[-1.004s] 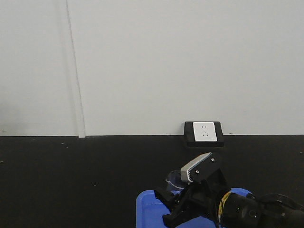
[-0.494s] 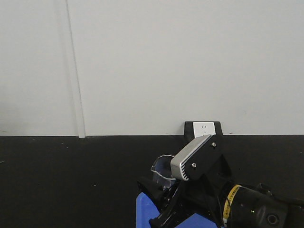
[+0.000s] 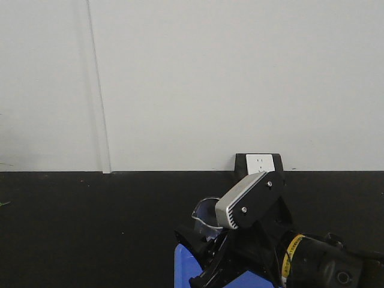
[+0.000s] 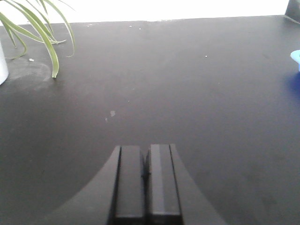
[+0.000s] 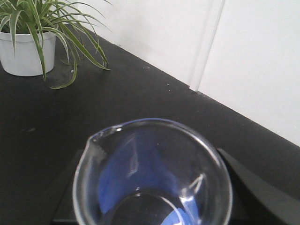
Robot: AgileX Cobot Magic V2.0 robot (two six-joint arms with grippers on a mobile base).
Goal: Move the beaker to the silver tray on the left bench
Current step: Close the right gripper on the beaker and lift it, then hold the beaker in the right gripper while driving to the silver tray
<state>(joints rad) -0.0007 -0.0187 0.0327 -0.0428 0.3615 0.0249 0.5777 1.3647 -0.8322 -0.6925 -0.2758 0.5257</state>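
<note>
My right gripper (image 3: 207, 240) is shut on the clear glass beaker (image 3: 206, 215) and holds it above the bright blue tray (image 3: 181, 262). In the right wrist view the beaker (image 5: 154, 173) fills the lower frame, its pour lip to the left, with a black finger on each side. My left gripper (image 4: 146, 185) is shut and empty, low over the matte black bench top (image 4: 187, 93). The silver tray is out of view.
A potted plant in a white pot (image 5: 26, 49) stands at the far left of the bench. Its leaves (image 4: 42, 33) hang over the top left. A black socket box (image 3: 259, 163) sits against the white wall.
My right gripper has lifted the beaker up off the blue tray over the last second; it has hardly moved in the last half second.
</note>
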